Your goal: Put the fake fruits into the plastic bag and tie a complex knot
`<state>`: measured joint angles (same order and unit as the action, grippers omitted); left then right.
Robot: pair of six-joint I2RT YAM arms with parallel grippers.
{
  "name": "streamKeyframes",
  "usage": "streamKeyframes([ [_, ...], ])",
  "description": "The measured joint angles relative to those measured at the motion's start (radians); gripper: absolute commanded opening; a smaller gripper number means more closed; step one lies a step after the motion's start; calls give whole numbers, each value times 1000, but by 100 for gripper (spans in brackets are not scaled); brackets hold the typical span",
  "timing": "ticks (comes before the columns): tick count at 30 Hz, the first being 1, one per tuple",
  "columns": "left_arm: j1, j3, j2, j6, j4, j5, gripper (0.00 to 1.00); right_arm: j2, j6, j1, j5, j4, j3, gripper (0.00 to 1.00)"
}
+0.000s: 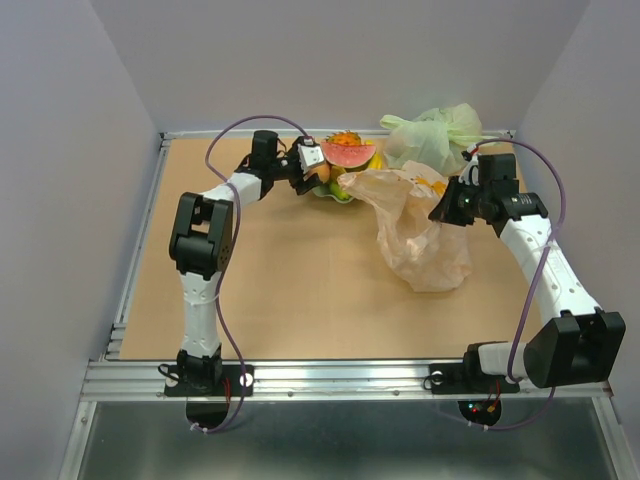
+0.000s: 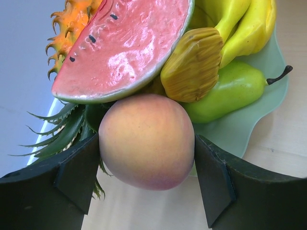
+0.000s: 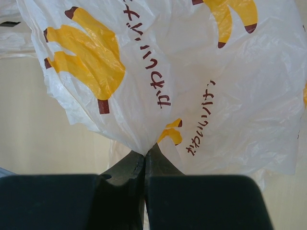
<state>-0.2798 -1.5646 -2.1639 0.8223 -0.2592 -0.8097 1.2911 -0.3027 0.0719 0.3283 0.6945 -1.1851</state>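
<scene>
The fake fruits are piled in a pale green scalloped bowl [image 2: 242, 130] at the back of the table: a watermelon slice [image 2: 124, 43], yellow bananas [image 2: 242, 26], a green pear-like fruit [image 2: 230, 91], a spiky orange fruit [image 2: 67, 24] and a peach [image 2: 144, 124] at the left. My left gripper [image 2: 146, 143] straddles the peach, one finger against each side. The plastic bag [image 1: 415, 225], whitish with yellow banana prints, stands crumpled at centre right. My right gripper [image 3: 145, 153] is shut on a pinch of the bag's film [image 3: 192, 72] near its top edge.
A pale green knotted plastic bag [image 1: 435, 133] lies at the back right, just behind the right gripper [image 1: 447, 210]. Grey walls enclose the table on three sides. A metal rail [image 1: 330, 375] runs along the near edge by the arm bases.
</scene>
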Motion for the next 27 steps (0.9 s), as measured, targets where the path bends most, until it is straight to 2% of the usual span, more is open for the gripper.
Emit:
streamKeyframes([
  [3, 3, 1, 13, 0, 26, 2, 55, 0, 0, 0, 0, 0, 0, 0],
  [15, 40, 68, 129, 34, 116, 3, 55, 0, 0, 0, -5, 0, 0, 0],
  [27, 47, 79, 152, 119, 214, -5, 55, 0, -1, 0, -4, -7, 0, 0],
])
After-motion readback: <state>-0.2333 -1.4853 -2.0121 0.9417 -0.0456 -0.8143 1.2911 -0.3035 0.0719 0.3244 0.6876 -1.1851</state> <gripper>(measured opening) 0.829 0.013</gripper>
